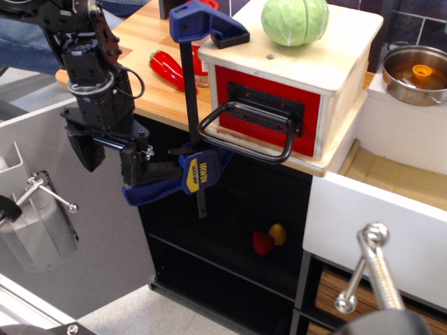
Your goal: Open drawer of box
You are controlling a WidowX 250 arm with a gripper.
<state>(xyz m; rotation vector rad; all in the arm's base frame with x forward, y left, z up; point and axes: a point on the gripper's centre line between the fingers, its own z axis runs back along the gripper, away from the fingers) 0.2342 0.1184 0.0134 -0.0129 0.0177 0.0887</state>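
Observation:
The box (328, 52) is pale plywood with rounded corners and a small hole in its top, and it stands on the wooden counter at the upper right. Its red-fronted drawer (248, 87) carries a black metal plate and a large black loop handle (241, 136) that hangs forward and down. The drawer front looks about level with the box's front. My gripper (108, 162) is black, points downward and hangs left of the handle, below the counter edge. Its jaws stand apart with nothing between them. It is well clear of the handle.
A blue bar clamp (192, 171) grips the counter edge between my gripper and the handle. A green cabbage (295, 19) sits on the box and a red pepper (166, 68) lies on the counter. A steel pot (415, 73) and a white sink are at the right.

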